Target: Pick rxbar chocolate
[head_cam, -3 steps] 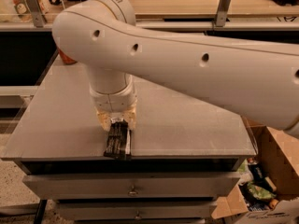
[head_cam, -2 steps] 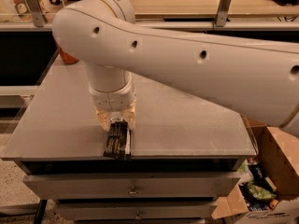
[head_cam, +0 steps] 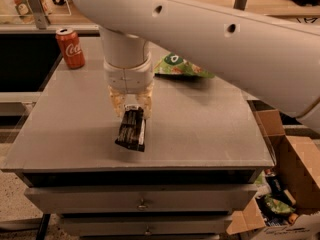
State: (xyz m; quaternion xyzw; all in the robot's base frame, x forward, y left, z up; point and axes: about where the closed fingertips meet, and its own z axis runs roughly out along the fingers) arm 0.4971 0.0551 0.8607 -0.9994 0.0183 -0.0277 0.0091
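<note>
My gripper hangs over the front middle of the grey surface, its fingers clamped on one end of the rxbar chocolate. The bar's long axis runs from my fingers toward the front edge, free end leaning slightly left. I cannot tell whether that end touches the surface.

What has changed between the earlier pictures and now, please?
The gripper, clamped on the rxbar chocolate, has risen with the arm, drawing the bar up from near the front edge of the table; it now hangs tilted from its upper end. The raised arm uncovers a green snack bag. The soda can stays at the far left corner.
</note>
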